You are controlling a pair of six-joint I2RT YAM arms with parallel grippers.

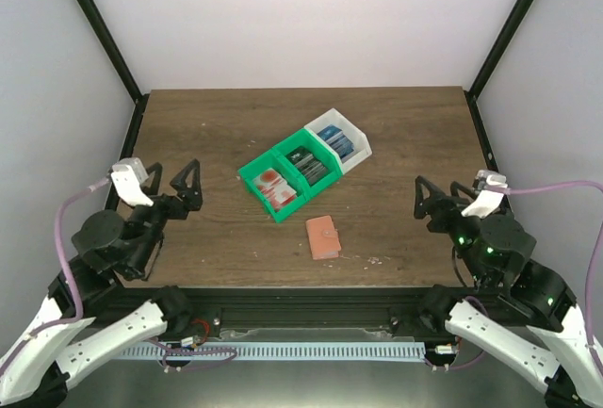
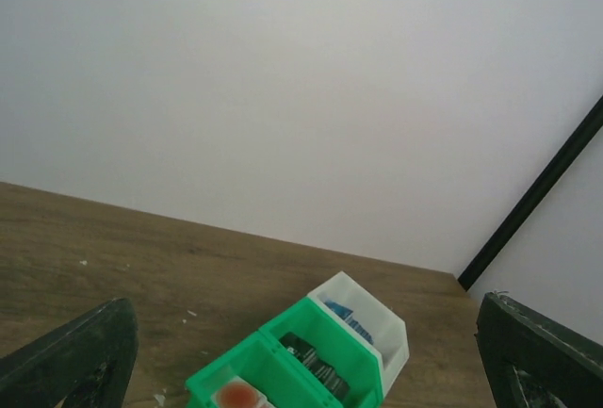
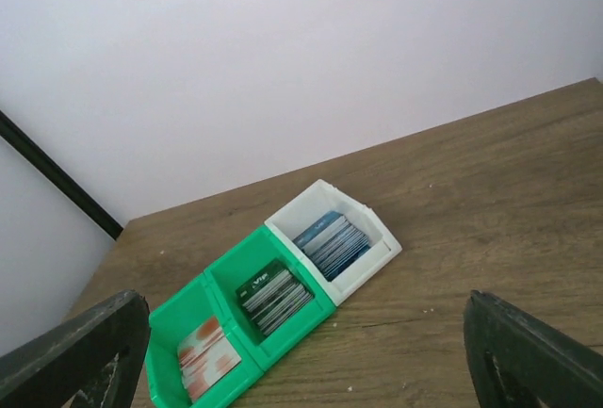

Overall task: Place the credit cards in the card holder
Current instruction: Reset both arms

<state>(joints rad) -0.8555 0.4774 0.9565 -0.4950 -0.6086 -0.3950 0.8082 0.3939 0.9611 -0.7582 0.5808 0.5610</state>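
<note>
The salmon-orange card holder (image 1: pixel 323 236) lies closed on the table, in front of a row of three bins. Red-and-white cards (image 1: pixel 276 186) fill the near green bin (image 1: pixel 252 185), dark cards (image 1: pixel 305 164) the middle green bin, blue cards (image 1: pixel 336 140) the white bin (image 1: pixel 357 131). The right wrist view shows all three stacks: red-and-white (image 3: pixel 207 354), dark (image 3: pixel 274 296), blue (image 3: pixel 332 241). My left gripper (image 1: pixel 178 180) is open and empty at the table's left. My right gripper (image 1: pixel 436 199) is open and empty at the right. The card holder is out of both wrist views.
Black frame posts (image 1: pixel 97 24) rise at the back corners against white walls. Small white specks lie on the wood near the front (image 1: pixel 377 259). The wooden table's front edge (image 1: pixel 283 287) runs just beyond the arm bases.
</note>
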